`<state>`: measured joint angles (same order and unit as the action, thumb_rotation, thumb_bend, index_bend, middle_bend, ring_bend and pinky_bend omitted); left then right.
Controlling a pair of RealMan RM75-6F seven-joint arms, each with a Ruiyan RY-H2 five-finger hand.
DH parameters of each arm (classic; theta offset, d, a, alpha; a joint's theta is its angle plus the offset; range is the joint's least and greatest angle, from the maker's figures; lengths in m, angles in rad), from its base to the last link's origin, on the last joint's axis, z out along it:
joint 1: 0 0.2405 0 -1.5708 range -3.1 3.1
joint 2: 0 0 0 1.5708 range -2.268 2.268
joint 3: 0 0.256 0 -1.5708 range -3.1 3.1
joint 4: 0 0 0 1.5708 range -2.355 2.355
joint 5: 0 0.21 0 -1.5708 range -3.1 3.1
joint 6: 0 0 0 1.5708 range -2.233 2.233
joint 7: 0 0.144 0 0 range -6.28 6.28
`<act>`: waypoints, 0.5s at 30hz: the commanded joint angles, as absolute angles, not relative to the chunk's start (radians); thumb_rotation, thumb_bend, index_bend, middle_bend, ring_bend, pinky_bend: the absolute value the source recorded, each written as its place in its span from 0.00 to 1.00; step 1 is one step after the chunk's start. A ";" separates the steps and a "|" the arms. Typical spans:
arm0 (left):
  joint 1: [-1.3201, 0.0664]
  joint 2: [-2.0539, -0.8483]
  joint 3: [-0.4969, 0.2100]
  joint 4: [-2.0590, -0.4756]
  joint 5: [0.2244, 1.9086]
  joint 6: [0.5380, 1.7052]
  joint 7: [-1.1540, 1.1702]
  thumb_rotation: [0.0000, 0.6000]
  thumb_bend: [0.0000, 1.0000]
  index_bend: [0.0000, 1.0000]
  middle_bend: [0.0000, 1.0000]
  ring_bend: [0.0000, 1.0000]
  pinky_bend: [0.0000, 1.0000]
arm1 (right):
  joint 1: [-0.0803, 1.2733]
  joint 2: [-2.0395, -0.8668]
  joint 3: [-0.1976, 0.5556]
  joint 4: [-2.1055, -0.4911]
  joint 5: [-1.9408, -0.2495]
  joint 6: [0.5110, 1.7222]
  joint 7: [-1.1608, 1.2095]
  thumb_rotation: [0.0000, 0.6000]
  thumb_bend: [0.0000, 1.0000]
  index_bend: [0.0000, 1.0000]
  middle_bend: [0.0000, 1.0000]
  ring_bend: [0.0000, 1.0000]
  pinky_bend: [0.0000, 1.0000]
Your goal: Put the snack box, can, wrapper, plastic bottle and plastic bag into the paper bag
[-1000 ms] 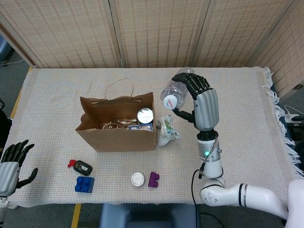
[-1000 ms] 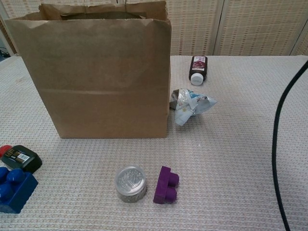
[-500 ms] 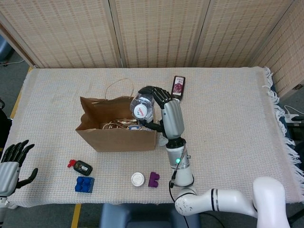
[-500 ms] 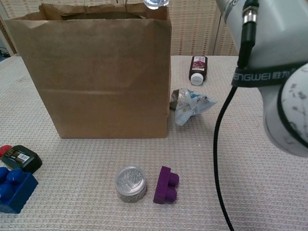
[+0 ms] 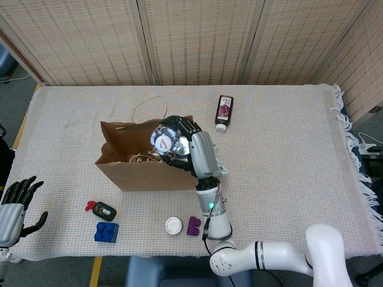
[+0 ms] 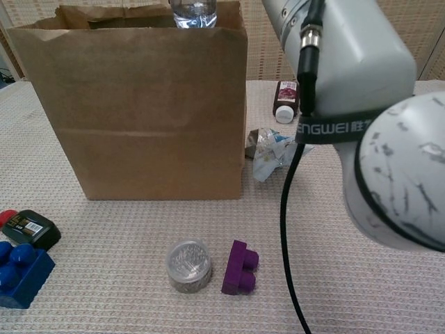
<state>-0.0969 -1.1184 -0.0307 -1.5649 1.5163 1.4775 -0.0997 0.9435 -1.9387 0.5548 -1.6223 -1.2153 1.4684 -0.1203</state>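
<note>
The brown paper bag [image 5: 143, 170] stands open at the table's left middle, its front wall filling the chest view [image 6: 146, 111]. My right hand [image 5: 187, 145] grips the clear plastic bottle [image 5: 163, 141] over the bag's right half, cap end facing up toward the camera; the bottle's lower part shows above the bag's rim [image 6: 193, 12]. Some packaging [image 5: 139, 158] lies inside the bag. A crumpled plastic wrapper [image 6: 272, 153] lies right of the bag, mostly hidden behind my right arm in the head view. My left hand [image 5: 14, 209] hangs open off the table's front left corner.
A dark small bottle [image 5: 224, 112] lies behind the bag [image 6: 285, 97]. In front are a silver tin [image 6: 188, 264], a purple brick [image 6: 240, 267], a blue brick [image 5: 106, 231] and a black and red item [image 5: 102, 210]. My right forearm [image 6: 361, 118] fills the chest view's right.
My right hand has carried the plastic bottle leftward from beside the bag to over its open top. The dark small bottle has come into view behind it. The left hand has not moved.
</note>
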 commanded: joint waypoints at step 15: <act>-0.097 -1.118 -0.030 -1.564 1.517 1.477 -0.099 1.00 0.37 0.11 0.00 0.00 0.00 | 0.905 -1.904 0.522 -1.696 -1.117 1.370 -0.198 1.00 0.22 0.00 0.18 0.11 0.32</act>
